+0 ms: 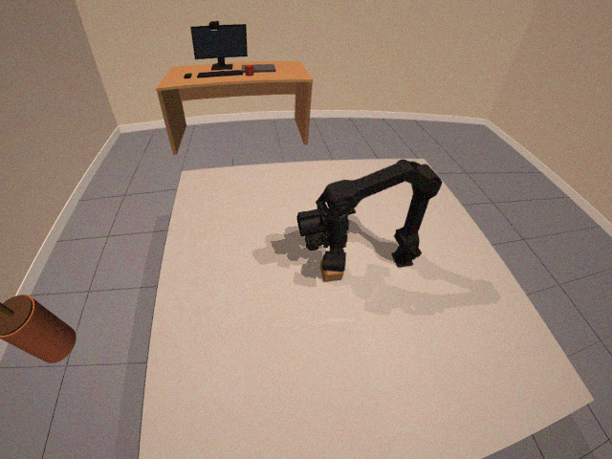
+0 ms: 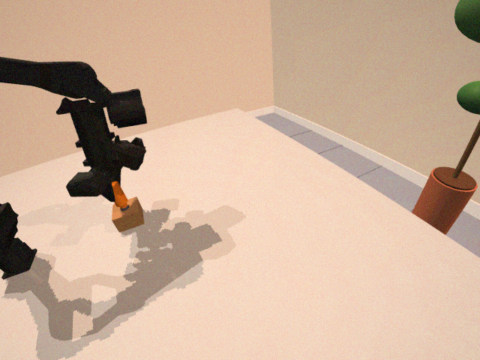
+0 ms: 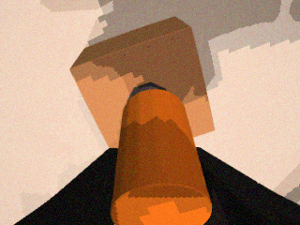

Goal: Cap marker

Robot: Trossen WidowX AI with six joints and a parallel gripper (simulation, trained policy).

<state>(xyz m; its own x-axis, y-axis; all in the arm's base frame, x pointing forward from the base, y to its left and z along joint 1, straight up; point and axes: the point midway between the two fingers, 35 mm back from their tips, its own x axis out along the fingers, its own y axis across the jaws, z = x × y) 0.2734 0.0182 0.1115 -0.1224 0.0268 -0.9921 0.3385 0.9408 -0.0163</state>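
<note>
- Cap (image 2: pixel 119 194) (image 3: pixel 157 141): orange, smooth matte (plastic-look), tapered tube w/ flat round end; tilted, sits over marker at holder blk.
- Gripper (image 1: pixel 333 264) (image 2: pixel 115 193) (image 3: pixel 154 157): black, angular; fingers part-open, approx. a third, clamped on cap, one dark wedge-shaped finger each side in wrist view.
- Marker (image 2: pixel 124 208) (image 3: pixel 150 87): only a thin dk grey bit shows btwn cap & blk; rest hidden. Can't tell if cap's fully clicked on.
- Holder blk (image 1: pixel 332 276) (image 2: pixel 130 218) (image 3: pixel 159 56): tan-orange, wood-look, squarish w/ flat faces & crisp edges; on tabletop.
- Tabletop (image 1: pixel 321 385) (image 2: pixel 310 232) (image 3: pixel 33 117): pale pinkish-cream, fine-grained look, w/ jagged-edged grey arm shadows.
</note>
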